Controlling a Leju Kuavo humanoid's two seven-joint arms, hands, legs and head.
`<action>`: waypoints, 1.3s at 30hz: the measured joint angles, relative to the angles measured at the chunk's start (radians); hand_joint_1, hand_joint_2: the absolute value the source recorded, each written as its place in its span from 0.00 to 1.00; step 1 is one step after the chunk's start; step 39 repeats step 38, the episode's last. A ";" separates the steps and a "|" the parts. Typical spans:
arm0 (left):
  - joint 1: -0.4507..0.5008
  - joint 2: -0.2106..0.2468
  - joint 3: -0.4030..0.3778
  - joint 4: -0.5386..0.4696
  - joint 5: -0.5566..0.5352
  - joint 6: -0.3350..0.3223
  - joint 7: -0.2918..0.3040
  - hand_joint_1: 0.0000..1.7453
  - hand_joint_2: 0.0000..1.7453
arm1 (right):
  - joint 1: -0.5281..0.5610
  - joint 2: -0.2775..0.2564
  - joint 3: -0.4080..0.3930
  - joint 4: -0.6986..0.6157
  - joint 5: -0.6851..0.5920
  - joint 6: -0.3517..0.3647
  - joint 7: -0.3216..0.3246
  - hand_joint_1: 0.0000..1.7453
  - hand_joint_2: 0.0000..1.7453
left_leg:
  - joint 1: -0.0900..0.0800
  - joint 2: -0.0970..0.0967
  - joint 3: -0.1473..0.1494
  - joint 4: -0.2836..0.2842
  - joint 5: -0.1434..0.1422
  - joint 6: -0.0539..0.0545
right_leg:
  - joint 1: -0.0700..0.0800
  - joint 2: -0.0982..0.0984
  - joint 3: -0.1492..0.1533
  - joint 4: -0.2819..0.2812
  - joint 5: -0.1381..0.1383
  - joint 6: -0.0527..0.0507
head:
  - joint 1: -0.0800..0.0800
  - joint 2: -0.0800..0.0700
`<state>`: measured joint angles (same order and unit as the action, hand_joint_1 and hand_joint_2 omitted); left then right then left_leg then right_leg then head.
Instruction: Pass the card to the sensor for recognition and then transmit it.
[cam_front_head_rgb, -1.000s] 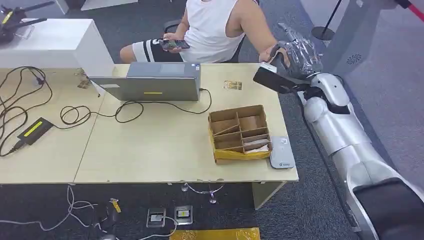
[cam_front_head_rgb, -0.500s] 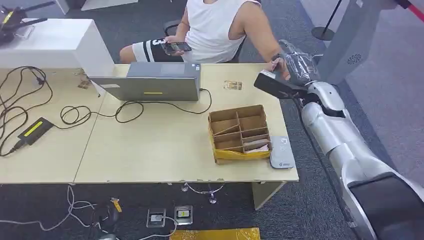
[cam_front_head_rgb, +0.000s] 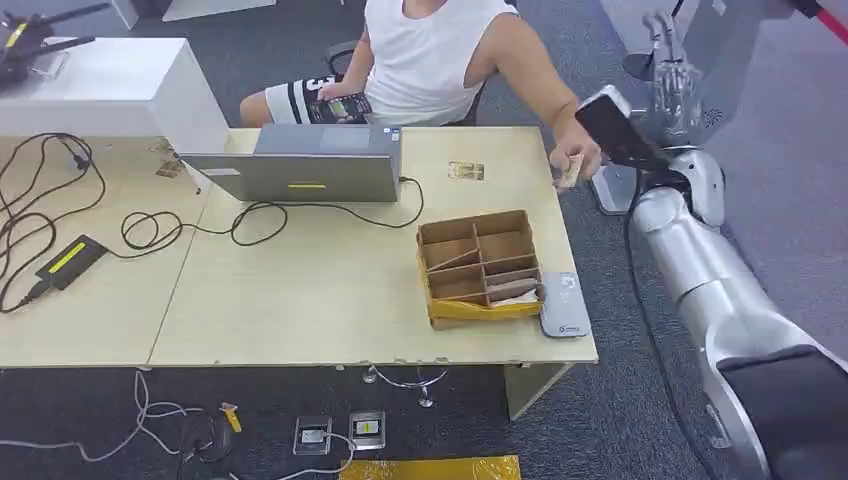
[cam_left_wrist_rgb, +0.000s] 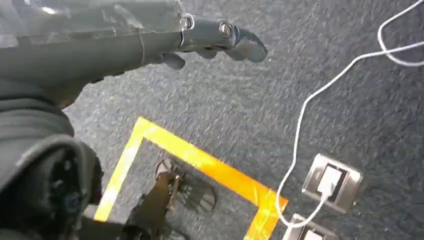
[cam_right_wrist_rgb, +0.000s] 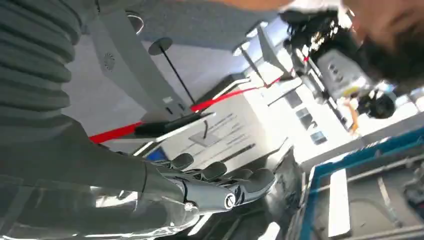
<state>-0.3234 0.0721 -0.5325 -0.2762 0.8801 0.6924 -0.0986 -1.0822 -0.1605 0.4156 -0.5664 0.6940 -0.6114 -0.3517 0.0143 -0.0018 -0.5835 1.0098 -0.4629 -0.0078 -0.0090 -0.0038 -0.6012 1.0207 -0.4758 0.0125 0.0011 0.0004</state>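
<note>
Holding the card (cam_front_head_rgb: 568, 172) at the table's two o'clock corner, the person's hand (cam_front_head_rgb: 580, 160) is completing the handover. The right hand (cam_front_head_rgb: 668, 85) is moving empty, fingers apart, at one o'clock; next, I judge, another card from the box (cam_front_head_rgb: 478, 265).

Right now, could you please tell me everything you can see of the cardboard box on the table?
The cardboard box is a shallow, open-topped brown tray split by cardboard dividers into several compartments. Yellow tape runs along its near side. It sits flat near the table's right front corner, with a grey sensor pad right beside it. One front compartment seems to hold something pale and flat. Neither hand touches it.
</note>
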 joint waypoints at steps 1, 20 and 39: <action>0.002 0.000 0.001 0.005 0.000 0.000 -0.011 0.00 0.00 | 0.001 -0.010 -0.012 -0.008 -0.033 -0.023 -0.002 0.00 1.00 | 0.000 0.000 0.000 0.000 0.000 0.000 | 0.000 0.000 0.000 0.000 0.000 0.000 | 0.000 0.000; 0.103 -0.028 0.274 0.083 -0.149 0.000 -0.172 0.00 0.00 | 0.439 -0.360 -0.936 -0.003 0.183 -0.087 -0.080 0.00 1.00 | -0.001 0.001 0.000 0.001 -0.006 0.003 | -0.001 -0.001 0.001 -0.003 -0.002 0.002 | -0.001 0.000; 0.125 -0.077 0.515 0.088 -0.360 0.000 -0.151 0.00 0.00 | 0.830 -0.272 -1.453 0.230 0.527 0.052 0.388 0.00 1.00 | 0.001 0.000 0.001 0.000 -0.009 0.002 | 0.001 -0.001 0.003 -0.003 -0.006 0.002 | 0.000 0.000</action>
